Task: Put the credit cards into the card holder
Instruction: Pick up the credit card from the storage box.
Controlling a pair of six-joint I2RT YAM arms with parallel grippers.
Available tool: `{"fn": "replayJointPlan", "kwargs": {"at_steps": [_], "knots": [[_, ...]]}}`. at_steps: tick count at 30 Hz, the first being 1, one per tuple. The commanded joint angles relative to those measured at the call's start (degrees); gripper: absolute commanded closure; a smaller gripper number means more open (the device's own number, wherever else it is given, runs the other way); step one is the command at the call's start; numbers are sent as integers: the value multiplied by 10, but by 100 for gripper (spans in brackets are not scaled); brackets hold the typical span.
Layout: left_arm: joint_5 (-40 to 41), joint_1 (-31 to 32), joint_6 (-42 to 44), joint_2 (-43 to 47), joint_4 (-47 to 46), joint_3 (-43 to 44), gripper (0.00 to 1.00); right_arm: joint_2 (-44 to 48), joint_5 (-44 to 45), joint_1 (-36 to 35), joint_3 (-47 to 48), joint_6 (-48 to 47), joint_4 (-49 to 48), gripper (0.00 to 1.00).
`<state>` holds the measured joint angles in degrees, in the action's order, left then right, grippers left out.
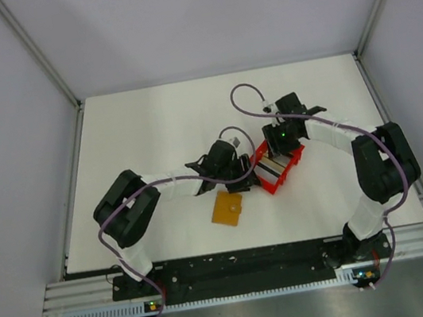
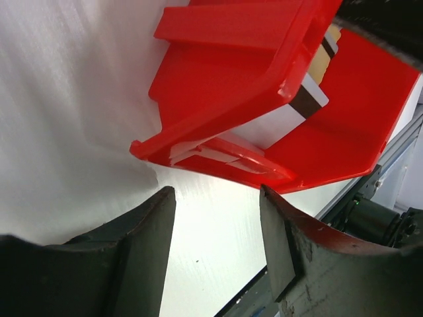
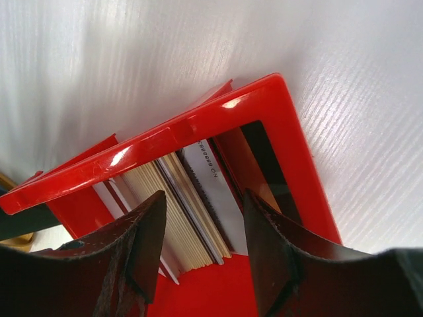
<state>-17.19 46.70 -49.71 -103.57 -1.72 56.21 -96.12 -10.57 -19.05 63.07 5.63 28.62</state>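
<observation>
A red tray (image 1: pixel 291 163) stands mid-table with several cards (image 1: pixel 272 167) on edge inside it. In the right wrist view the cards are cream and white (image 3: pixel 178 211), and one white card has printed numbers (image 3: pixel 215 191). My right gripper (image 1: pixel 280 146) is open and empty, its fingers straddling the card stack (image 3: pixel 205 224) just above the tray. My left gripper (image 1: pixel 247 167) is open and empty at the tray's left end; the tray's outer wall (image 2: pixel 225 86) is just ahead of its fingers (image 2: pixel 218 224). The orange-brown card holder (image 1: pixel 227 208) lies flat, closed, near the left gripper.
The white table ends at a black rail (image 1: pixel 236 263) by the arm bases. Metal frame posts (image 1: pixel 54 79) and grey walls surround the table. A white card with a dark stripe (image 2: pixel 297 109) sits inside the tray.
</observation>
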Motion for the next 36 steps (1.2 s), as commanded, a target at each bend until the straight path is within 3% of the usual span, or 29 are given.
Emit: {"fn": "replayJointPlan", "kwargs": {"at_steps": [1, 3, 10, 14, 22, 32, 36], "knots": [[-11, 2, -3, -15, -45, 30, 43, -18, -16, 9, 29, -9, -2, 50], [-12, 3, -4, -20, -48, 36, 46, -20, -30, 10, 28, -8, 0, 56], [-15, 1, 5, -37, -46, 58, 54, 8, -100, 10, 14, -4, -1, 58], [-12, 1, 9, -40, -42, 65, 57, 21, -157, 10, 5, 3, -1, 65], [-4, -6, 17, -41, -30, 70, 59, 29, -234, 10, -35, 2, 4, 67], [5, -16, 26, -40, -20, 74, 60, 22, -262, 8, -52, -7, 33, 67], [8, -21, 30, -41, -16, 78, 61, 26, -228, -8, -65, 0, 38, 66]]}}
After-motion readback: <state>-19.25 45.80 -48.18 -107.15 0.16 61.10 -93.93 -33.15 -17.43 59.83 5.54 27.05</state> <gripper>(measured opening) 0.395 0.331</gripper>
